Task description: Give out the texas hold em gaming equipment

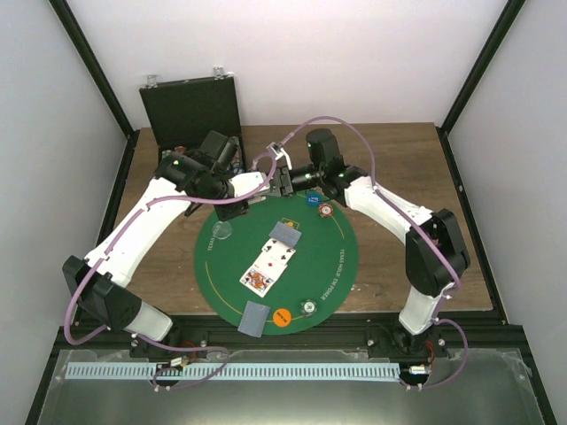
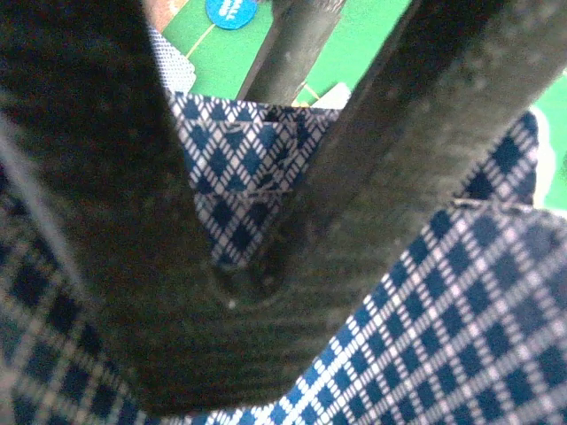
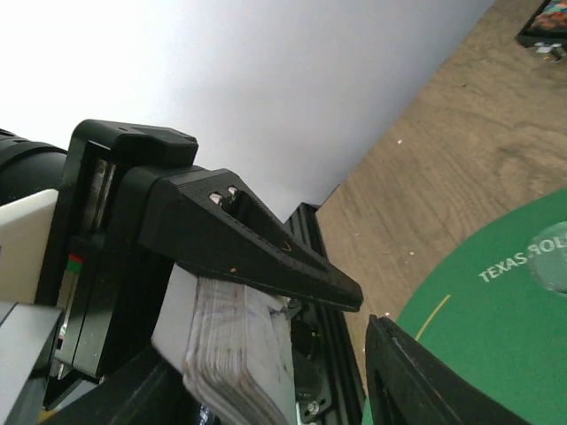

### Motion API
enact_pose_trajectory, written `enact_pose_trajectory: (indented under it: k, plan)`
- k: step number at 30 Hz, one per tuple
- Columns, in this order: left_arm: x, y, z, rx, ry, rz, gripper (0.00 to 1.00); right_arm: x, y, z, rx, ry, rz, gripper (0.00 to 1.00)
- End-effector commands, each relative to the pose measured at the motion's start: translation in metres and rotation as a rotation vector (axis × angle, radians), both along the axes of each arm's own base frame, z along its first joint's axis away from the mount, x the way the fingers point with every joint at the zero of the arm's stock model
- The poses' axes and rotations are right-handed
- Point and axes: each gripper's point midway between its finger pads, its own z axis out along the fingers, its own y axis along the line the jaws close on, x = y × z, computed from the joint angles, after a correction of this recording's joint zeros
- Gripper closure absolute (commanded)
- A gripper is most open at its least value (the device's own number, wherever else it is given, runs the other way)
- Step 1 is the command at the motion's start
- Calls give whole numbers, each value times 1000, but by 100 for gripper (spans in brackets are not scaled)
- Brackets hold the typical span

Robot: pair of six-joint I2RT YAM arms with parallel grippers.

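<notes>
My left gripper [image 1: 259, 183] and right gripper [image 1: 282, 181] meet above the far edge of the mat. The left gripper [image 2: 257, 283] is shut on a thick deck of cards [image 3: 232, 354], whose blue-checked backs [image 2: 478, 319] fill the left wrist view. The right gripper [image 3: 266, 363] stands open around the deck's end, and a gap shows between one fingertip [image 3: 390, 354] and the cards. On the mat lie face-down cards [image 1: 284, 233] [image 1: 253, 318] and face-up cards [image 1: 280, 255] [image 1: 257, 281]. Discs lie there too: blue [image 1: 312, 199], red-and-white [image 1: 326, 211], clear [image 1: 220, 233], orange [image 1: 283, 318], silvery [image 1: 307, 307].
The round green felt mat [image 1: 345, 266] covers the middle of the wooden table [image 1: 425, 177]. A black hinged case [image 1: 190, 111] stands open at the back left, just behind the left arm. White walls enclose the table on three sides.
</notes>
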Motion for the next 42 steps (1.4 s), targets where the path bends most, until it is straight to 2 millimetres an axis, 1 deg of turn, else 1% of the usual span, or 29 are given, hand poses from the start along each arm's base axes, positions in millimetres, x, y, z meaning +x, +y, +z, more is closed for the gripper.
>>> enact_pose_trajectory:
  k: [1,6,11,13,15,18,22,26,27,34,39,42]
  plan:
    - [11,1,-1,11,-47,20,61,12,-12,-3,-84,-33,-90,51]
    - [12,3,-7,27,-47,24,61,13,-15,-5,-104,-36,-106,58]
    - [11,4,-8,29,-46,23,61,20,-24,-4,-133,-57,-149,60]
    - [11,3,-10,31,-41,22,61,19,-25,-3,-128,-55,-144,64]
    - [10,4,-12,33,-37,20,61,18,-25,-1,-119,-53,-135,70]
    - [10,3,-13,35,-33,20,61,18,-25,1,-118,-59,-134,76]
    - [10,4,-14,37,-34,19,61,18,-25,5,-116,-67,-131,81]
    - [9,5,-16,43,-31,19,61,20,-30,7,-129,-74,-148,92]
    - [9,5,-17,44,-29,18,61,20,-32,7,-134,-77,-156,94]
    - [12,9,-25,70,-25,48,61,25,-44,6,-171,-90,-201,99]
    - [13,15,-30,89,-33,64,61,29,-54,11,-197,-120,-239,99]
    - [16,20,-35,92,-31,88,61,32,-66,14,-207,-138,-278,99]
